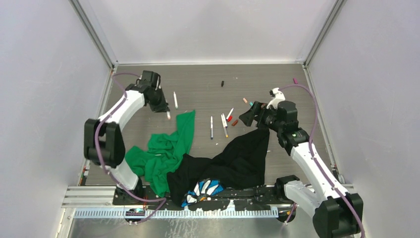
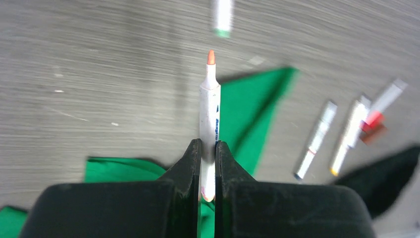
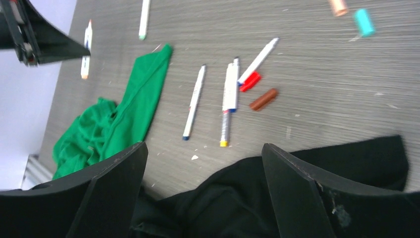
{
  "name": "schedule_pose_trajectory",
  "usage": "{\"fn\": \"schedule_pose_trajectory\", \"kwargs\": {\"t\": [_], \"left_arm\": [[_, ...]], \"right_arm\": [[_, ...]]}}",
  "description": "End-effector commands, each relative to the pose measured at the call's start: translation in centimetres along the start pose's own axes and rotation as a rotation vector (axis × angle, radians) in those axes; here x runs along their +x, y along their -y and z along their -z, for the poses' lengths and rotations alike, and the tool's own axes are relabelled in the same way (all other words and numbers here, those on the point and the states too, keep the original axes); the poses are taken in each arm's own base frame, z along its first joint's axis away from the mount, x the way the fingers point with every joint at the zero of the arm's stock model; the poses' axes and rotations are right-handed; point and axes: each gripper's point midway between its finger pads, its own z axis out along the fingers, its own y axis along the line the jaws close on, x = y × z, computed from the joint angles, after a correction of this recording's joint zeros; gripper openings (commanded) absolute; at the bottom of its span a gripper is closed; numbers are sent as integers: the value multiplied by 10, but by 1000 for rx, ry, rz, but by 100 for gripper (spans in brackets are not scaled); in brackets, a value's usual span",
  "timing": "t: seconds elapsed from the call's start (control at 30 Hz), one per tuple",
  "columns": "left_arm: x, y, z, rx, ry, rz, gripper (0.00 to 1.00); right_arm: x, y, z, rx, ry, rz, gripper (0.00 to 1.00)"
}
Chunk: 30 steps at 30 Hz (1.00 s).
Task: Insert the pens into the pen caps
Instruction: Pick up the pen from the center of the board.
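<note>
My left gripper [image 2: 208, 148] is shut on a white pen [image 2: 209, 109] whose orange tip points away from it, held above the table by the green cloth's corner; in the top view it is at the back left [image 1: 163, 106]. Another pen [image 1: 175, 99] lies just beyond it. Four pens [image 3: 194, 101] [image 3: 228, 96] [image 3: 257, 61] lie mid-table, with a red cap [image 3: 250, 81] and a brown cap [image 3: 263, 99] beside them. A teal cap [image 3: 364, 22], a peach cap [image 3: 339, 7] and a black cap [image 1: 222, 84] lie farther back. My right gripper [image 3: 204, 151] is open and holds nothing, above the black cloth's edge.
A crumpled green cloth [image 1: 163, 151] covers the left-centre of the table and a black cloth [image 1: 237, 158] the near centre. A blue-and-white patterned item [image 1: 203, 191] lies at the near edge. Grey walls enclose the table on three sides.
</note>
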Motion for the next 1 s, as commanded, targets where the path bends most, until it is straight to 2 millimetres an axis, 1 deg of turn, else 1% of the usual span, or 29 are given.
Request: {"fn": "schedule_pose_trajectory", "kwargs": {"t": [0.0,0.07,0.2,0.27,0.33,0.37,0.43,0.5,0.6,0.77,0.97], "left_arm": [[28,75,63,330,-6,-231,0],[48,98,85,449,-22,-341,0],[92,142,123,704,41,-522,0],[108,151,141,791,72,-582,0],[116,154,155,820,104,-630,0],[122,155,162,835,115,-654,0],[136,159,168,854,102,-701,0],[146,161,171,860,101,-735,0],[153,163,171,858,96,-754,0],[155,164,171,850,96,-759,0],[153,164,173,847,113,-750,0]], "right_arm": [[-19,-53,-9,-141,34,41,92],[-13,-78,-15,-212,15,20,93],[-3,-130,-22,-395,-22,-46,93],[-1,-152,-23,-463,-30,-66,93],[1,-167,-23,-504,-28,-77,92],[0,-171,-23,-510,-22,-87,91],[-4,-176,-23,-519,-2,-112,89],[-9,-180,-23,-524,20,-140,86],[-12,-185,-24,-526,42,-167,81],[-9,-193,-23,-541,39,-165,73],[2,-195,-23,-551,0,-138,65]]}}
